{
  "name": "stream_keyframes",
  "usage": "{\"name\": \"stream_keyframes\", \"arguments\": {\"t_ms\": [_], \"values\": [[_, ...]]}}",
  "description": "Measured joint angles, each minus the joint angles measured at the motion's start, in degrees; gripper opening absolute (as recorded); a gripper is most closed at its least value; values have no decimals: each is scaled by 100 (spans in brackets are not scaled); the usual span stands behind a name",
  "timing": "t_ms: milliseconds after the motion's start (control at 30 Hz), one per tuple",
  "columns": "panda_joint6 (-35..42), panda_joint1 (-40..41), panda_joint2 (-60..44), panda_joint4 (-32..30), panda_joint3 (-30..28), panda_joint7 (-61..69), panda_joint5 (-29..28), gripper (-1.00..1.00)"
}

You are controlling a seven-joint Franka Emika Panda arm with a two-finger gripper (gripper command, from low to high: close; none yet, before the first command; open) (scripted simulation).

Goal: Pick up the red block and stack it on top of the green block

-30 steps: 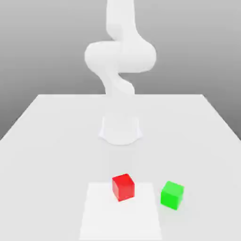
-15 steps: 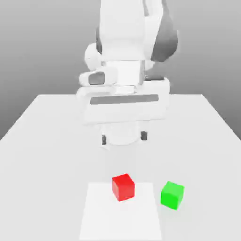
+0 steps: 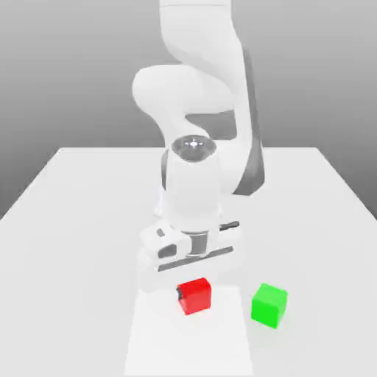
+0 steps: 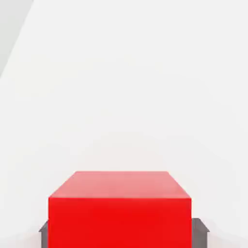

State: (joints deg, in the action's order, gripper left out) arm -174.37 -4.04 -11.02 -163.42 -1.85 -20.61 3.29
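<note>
The red block (image 3: 196,297) sits on the white table near the front, on a paler rectangular patch. My gripper (image 3: 194,292) has come straight down over it, and a dark fingertip (image 3: 180,293) shows at the block's side on the exterior view's left. In the hand view the red block (image 4: 119,208) stands between two dark fingers (image 4: 43,233), one pressed against each side face. The gripper (image 4: 121,233) is shut on it. The green block (image 3: 269,304) rests on the table a short way to the exterior view's right of the red one, apart from it.
The white table (image 3: 74,221) stretches wide on both sides. The paler patch (image 3: 190,339) runs toward the front edge. My arm and its base (image 3: 193,184) rise directly behind the blocks.
The arm has swung down from above the table onto the red block, and the fingers have gone from open to shut on it. Neither block has moved.
</note>
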Motion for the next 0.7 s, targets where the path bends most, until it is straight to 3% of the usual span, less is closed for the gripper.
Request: {"name": "stream_keyframes", "arguments": {"t_ms": [100,333,700], "values": [[111,-10,132,-20,-23,-33,-49,-100],[1243,-96,1420,-174,-93,-178,-375,-100],[2081,-1234,1619,461,487,1913,-264,-100]]}}
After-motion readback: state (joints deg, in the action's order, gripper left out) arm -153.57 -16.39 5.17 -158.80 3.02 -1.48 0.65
